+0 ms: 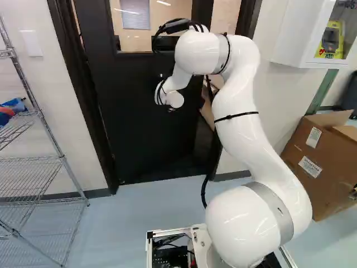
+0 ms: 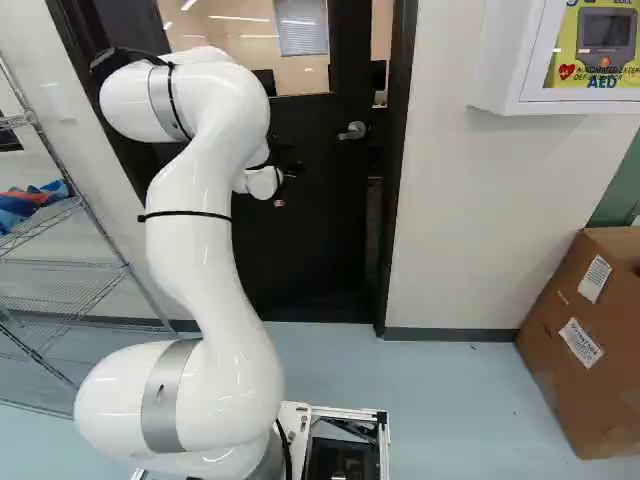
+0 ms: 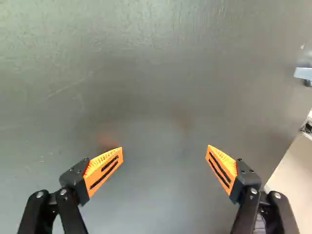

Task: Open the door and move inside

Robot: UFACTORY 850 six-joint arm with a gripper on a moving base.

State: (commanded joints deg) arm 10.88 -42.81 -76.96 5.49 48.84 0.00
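One dark door [image 2: 320,235] stands ajar ahead of the base; opening is judged in hand, entry pending. The white arm [image 1: 245,117] reaches toward the door's face. The gripper [image 3: 165,150], fingers spread, holding nothing, faces the door below its handle [image 2: 354,131]. Next: push wider, then drive through.

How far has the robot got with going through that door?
Looks done: the door is ajar, with a gap between its handle side and the frame. In hand: the gripper, fingers spread, faces the door and isn't holding the handle; it is probably pushing or about to. Left: opening the door wider and driving inside, since the base is on this side of the doorway.
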